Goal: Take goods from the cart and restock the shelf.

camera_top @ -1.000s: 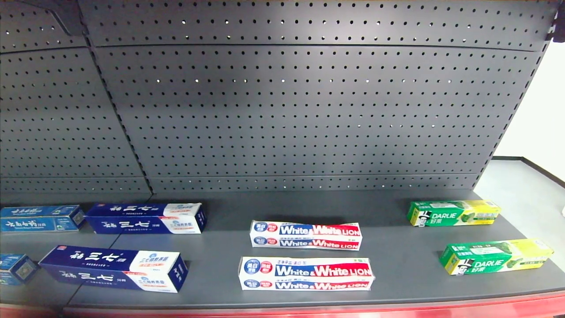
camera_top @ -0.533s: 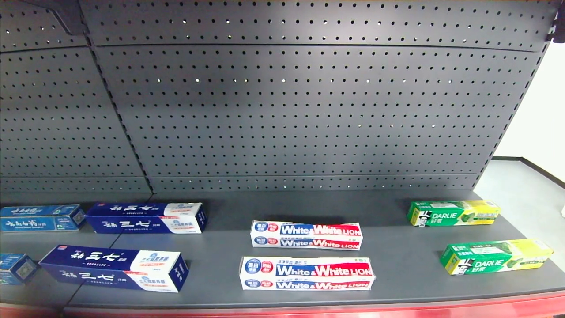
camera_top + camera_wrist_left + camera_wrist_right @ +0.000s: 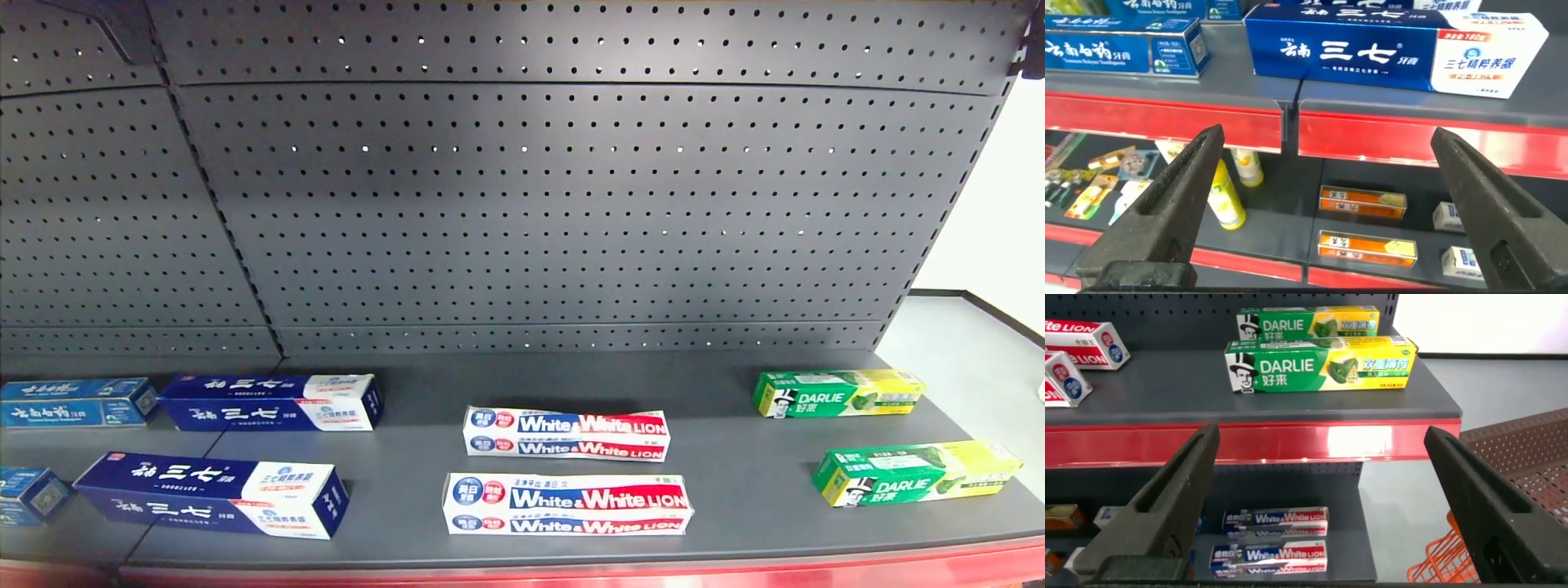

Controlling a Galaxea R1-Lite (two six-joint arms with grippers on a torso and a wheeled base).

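- Shelf (image 3: 735,457): the top tier carries toothpaste cartons lying flat, long side to the front, in pairs, one behind the other.
- Stock on this tier, from the robot's left: light-blue cartons (image 3: 73,402), navy cartons (image 3: 212,494), white-and-red cartons (image 3: 567,504), green-and-yellow cartons (image 3: 918,472). Bare shelf separates the groups.
- Lower tier, seen from the right wrist: further white-and-red cartons (image 3: 1270,518). From the left wrist: orange cartons (image 3: 1362,200) and yellow bottles (image 3: 1226,192).
- Left gripper (image 3: 1327,135): fingers spread wide, holding nothing, in front of the red shelf lip below the navy cartons.
- Right gripper (image 3: 1320,434): fingers spread wide, likewise empty, in front of the lip below the green-and-yellow cartons.
- Cart: an orange wire frame (image 3: 1447,554) low beside the shelf end is probably part of it; its load cannot be seen.
- Assessment: no goods are in hand, so a pick from the cart comes next.
- Handling judgement: such cartons should be light, stiff along their length, but thin-walled and easily crushed on the broad faces. The glossy print may slip.
- Recommended hold: across the narrow width near mid-length, with moderate squeeze, so the carton neither tips nor buckles.
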